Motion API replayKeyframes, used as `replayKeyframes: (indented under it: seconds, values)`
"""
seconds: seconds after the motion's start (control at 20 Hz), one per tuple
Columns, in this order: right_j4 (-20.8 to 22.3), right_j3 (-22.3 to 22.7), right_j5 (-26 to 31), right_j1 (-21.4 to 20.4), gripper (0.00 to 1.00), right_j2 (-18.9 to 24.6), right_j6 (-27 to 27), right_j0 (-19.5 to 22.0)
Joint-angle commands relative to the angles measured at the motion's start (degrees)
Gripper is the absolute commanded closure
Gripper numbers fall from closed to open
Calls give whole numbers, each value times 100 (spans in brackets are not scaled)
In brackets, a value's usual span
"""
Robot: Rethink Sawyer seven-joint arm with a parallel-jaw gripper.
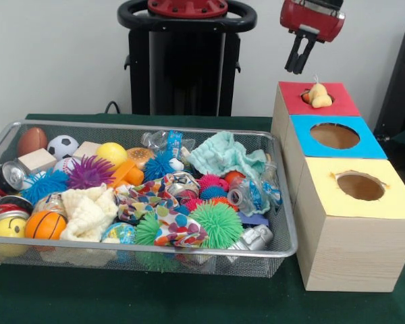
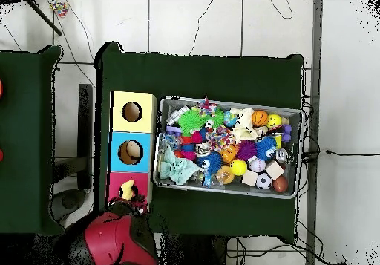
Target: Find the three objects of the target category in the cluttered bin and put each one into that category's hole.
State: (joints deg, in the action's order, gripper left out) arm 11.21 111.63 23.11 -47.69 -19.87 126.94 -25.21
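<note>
The yellow duck (image 1: 318, 96) with an orange beak sits in the round hole of the red-topped wooden box (image 1: 344, 102), partly sticking out. It also shows in the overhead view (image 2: 127, 189) on that box (image 2: 117, 182). My gripper (image 1: 295, 70) hangs above and a little left of the duck, apart from it and holding nothing. The silver wire-mesh bin (image 1: 284, 247) lies to the left, full of toys; in the overhead view its rim (image 2: 156, 145) lies beside the boxes. The tiger and the teddy bear are hidden or out of view.
A blue-topped box (image 1: 371, 145) and a yellow-topped box (image 1: 398, 202) stand in a row in front of the red one. The bin holds spiky pom balls (image 1: 219, 223), a basketball (image 1: 45, 225), a teal cloth (image 1: 223, 154), cans and wooden blocks. The robot's pedestal (image 1: 183, 64) stands behind.
</note>
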Motion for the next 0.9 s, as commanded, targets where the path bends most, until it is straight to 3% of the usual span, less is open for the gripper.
replayKeyframes:
  seconds: [0.05,0.35,0.9]
  values:
    - [-123,-419,417,579,100,-237,1223,-396]
    - [-234,-608,439,789,100,-474,1219,-632]
    - [-443,-769,487,937,100,-488,1061,-704]
